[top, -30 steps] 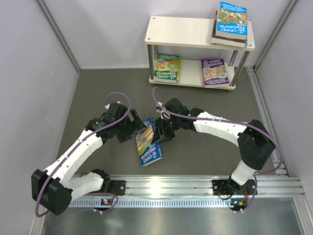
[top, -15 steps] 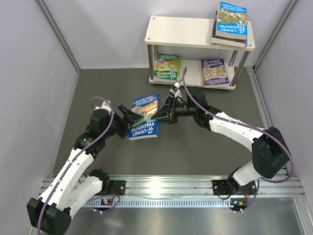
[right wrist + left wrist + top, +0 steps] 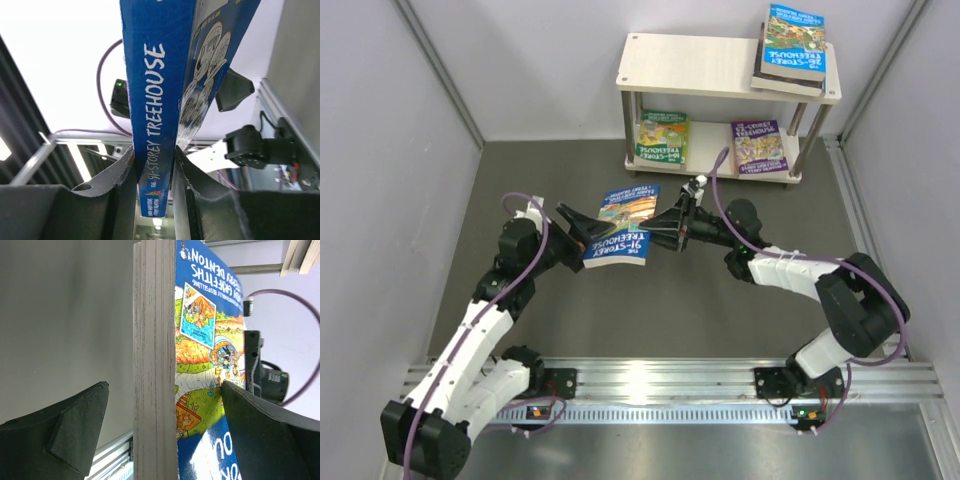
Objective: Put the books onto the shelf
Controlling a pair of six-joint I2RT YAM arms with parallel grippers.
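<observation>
One blue book [image 3: 623, 238]: in the air
Right pincer [image 3: 665, 237]: clamped on its spine
Left pincer [image 3: 586, 232]: apart, around its edge

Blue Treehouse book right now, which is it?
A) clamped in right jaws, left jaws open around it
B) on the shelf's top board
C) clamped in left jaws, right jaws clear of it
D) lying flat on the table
A: the right wrist view shows the right jaws pinching the book at its spine, while the left wrist view shows the left jaws standing wide on either side of it.
</observation>
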